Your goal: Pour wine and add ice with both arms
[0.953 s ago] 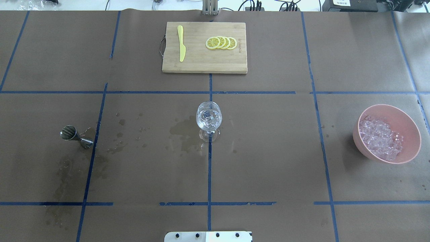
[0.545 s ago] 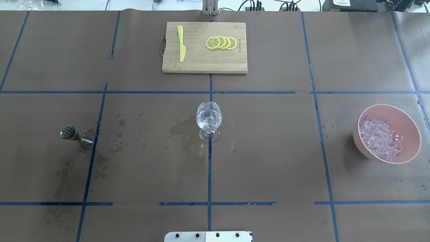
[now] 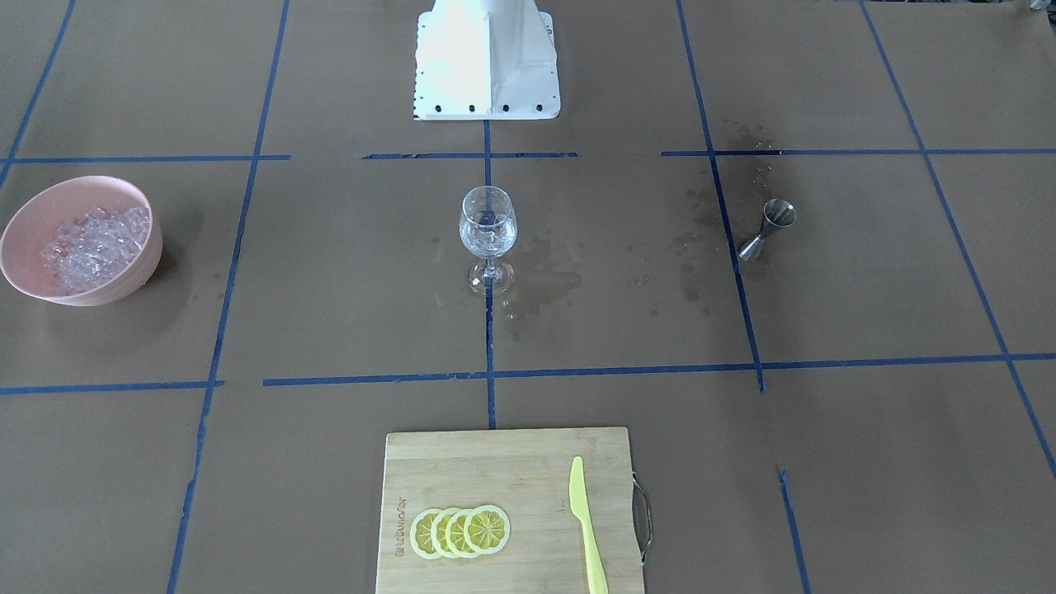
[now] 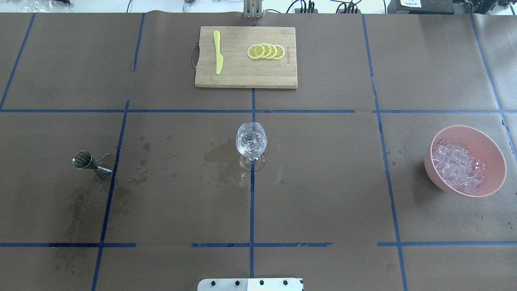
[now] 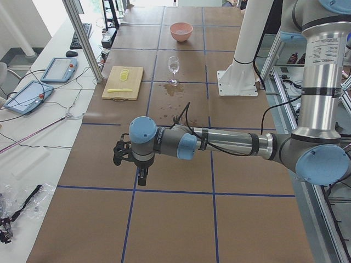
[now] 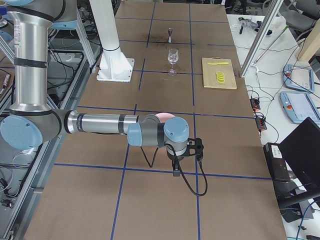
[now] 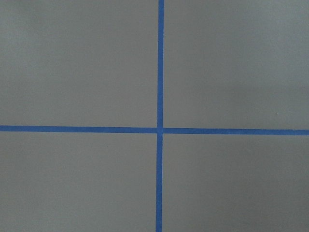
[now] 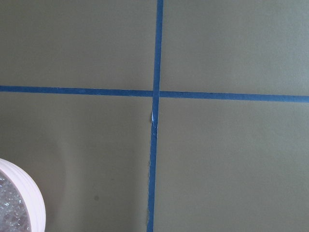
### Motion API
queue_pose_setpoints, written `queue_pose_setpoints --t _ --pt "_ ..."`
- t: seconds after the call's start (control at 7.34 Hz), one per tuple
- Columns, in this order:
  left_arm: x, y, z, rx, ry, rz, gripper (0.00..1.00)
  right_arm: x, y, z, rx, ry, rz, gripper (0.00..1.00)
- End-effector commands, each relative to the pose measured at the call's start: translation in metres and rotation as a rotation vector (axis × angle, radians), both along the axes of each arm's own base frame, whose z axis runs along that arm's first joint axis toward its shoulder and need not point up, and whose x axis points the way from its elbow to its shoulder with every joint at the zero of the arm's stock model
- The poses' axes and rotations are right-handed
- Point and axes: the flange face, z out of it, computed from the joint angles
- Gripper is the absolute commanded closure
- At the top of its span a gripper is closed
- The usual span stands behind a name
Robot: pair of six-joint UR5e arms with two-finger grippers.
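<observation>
inside pink bowl (image 4: 489, 157), heaped ice (image 4: 456, 167)

A brown-papered worktop (image 4: 323, 182), gridded in blue tape (image 4: 251, 210), carries an upright wine glass (image 4: 251, 141) at its centre, with wet stains (image 4: 220, 159) beside its foot. A metal jigger (image 4: 87, 161) stands to the robot's left, a pink bowl (image 4: 494, 161) to its right, and a wooden cutting board (image 4: 242, 74) lies opposite.

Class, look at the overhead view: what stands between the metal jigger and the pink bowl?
The wine glass, midway between jigger and bowl, plus wet stains on the jigger's side; overhead view.
</observation>
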Motion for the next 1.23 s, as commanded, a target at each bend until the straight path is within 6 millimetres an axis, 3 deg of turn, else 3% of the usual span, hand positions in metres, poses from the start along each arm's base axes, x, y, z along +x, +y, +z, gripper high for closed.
queue_pose_setpoints --t 0.0,1.09 --pt "0.0 0.0 0.0007 -0.001 0.0 0.0 0.0 -0.0101 -0.0063 -0.0046 0.011 0.003 -0.022 0.0" --pt "0.0 -0.0001 -0.0008 0.002 0.0 0.0 0.0 -0.0086 -0.0067 -0.0061 -0.04 0.018 0.035 0.0"
